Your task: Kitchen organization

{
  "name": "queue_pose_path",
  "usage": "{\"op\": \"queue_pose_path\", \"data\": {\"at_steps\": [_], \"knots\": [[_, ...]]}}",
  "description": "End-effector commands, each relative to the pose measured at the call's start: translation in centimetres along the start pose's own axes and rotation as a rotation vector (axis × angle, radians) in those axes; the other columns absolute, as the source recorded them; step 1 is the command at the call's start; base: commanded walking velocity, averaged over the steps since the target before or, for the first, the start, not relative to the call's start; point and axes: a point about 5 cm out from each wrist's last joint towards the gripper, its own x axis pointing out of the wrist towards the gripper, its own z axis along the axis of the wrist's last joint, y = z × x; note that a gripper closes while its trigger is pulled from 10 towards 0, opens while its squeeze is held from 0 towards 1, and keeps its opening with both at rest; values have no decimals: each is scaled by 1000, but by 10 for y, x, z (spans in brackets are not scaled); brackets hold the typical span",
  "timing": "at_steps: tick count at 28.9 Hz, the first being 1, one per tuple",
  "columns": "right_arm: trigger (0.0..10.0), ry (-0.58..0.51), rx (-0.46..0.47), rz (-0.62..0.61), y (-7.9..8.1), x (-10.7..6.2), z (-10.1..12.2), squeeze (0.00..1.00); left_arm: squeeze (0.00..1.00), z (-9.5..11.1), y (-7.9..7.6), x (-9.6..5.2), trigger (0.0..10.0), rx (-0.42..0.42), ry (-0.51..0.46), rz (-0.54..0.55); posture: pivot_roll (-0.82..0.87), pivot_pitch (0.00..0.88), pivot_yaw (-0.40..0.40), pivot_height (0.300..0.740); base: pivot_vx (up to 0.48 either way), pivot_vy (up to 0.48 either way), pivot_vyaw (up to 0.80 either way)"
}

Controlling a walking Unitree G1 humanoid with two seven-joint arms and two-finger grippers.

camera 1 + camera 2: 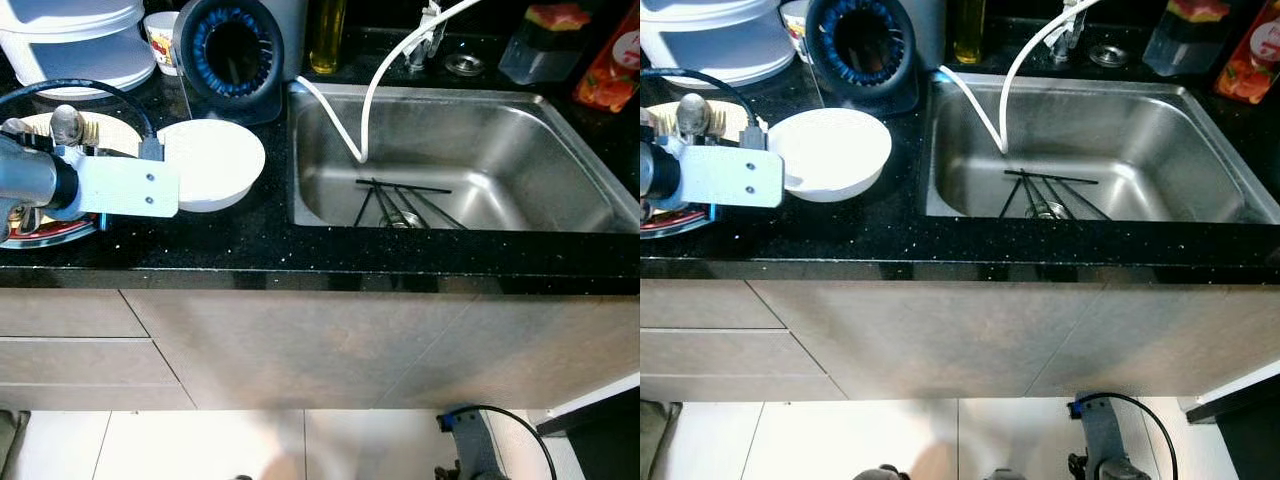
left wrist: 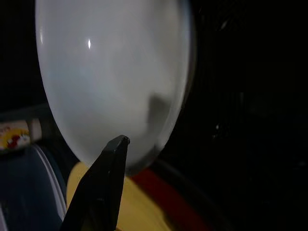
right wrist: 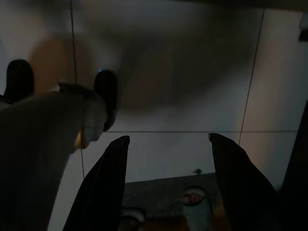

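Resting on the black counter [image 1: 250,245] just left of the sink [image 1: 560,125] is a white bowl [image 1: 212,162], and nothing can be seen inside it. The left arm [image 1: 110,186] reaches in from the left at counter height, its white wrist block lying over the bowl's left edge. In the left wrist view one black finger [image 2: 103,185] points at the bowl's [image 2: 113,77] pale rim, close to it or touching; whether the left gripper is spread or pinching the rim cannot be told.

Under the arm lies a plate [image 1: 45,230] with a red rim, and a spoon [image 1: 66,124] stands out above the arm. Farther back on the left sit a stack of white containers [image 1: 75,40], a small printed cup [image 1: 160,40] and a round blue-ringed appliance [image 1: 232,48].

Inside the steel sink, black chopsticks [image 1: 405,195] lie scattered over the drain, and a white hose [image 1: 370,90] loops down from the tap [image 1: 428,30] into the basin. Behind the sink stand a yellow oil bottle [image 1: 326,35] and, far right, a red bottle [image 1: 608,70].

The right gripper [image 3: 168,183] hangs low over pale floor tiles [image 3: 192,72], fingers spread apart and holding nothing.
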Motion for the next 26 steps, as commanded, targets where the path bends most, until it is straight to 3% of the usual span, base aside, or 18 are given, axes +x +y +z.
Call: {"op": "queue_pose_path", "data": {"at_steps": [1, 2, 3, 4, 5, 6, 7, 26], "knots": [[10000, 43, 3, -7, -1, -2, -14, 0, 0, 5, -2, 6, 10000, 16, -29, -27, 128, 111, -64, 740, 0, 0, 0], [10000, 43, 3, -7, -1, -2, -14, 0, 0, 5, -2, 6, 10000, 16, -29, -27, 128, 111, -64, 740, 0, 0, 0], [10000, 45, 3, -8, -1, -2, -15, 0, 0, 5, -3, 7, 7961, 17, -34, -44, 127, 111, -64, 740, 0, 0, 0], [10000, 46, 2, -9, -1, -2, -15, 0, 0, 6, -4, 7, 3490, 19, -42, -51, 126, 109, -63, 740, 0, 0, 0], [10000, 46, 2, -9, -1, -2, -15, 0, 0, 6, -4, 7, 3490, 19, -42, -51, 126, 109, -63, 740, 0, 0, 0], [10000, 48, 2, -10, -1, -2, -16, 0, 0, 7, -4, 8, 706, 21, -51, -52, 126, 109, -63, 740, 0, 0, 0], [10000, 49, 2, -11, -1, -2, -16, 0, 0, 9, -4, 8, 0, 26, -61, -55, 125, 111, -62, 740, 0, 0, 0], [10000, 58, 13, -10, 2, -2, -22, 0, 0, 17, -1, 11, 0, 51, -117, -32, 116, 119, -55, 740, 0, 0, 0]]}}
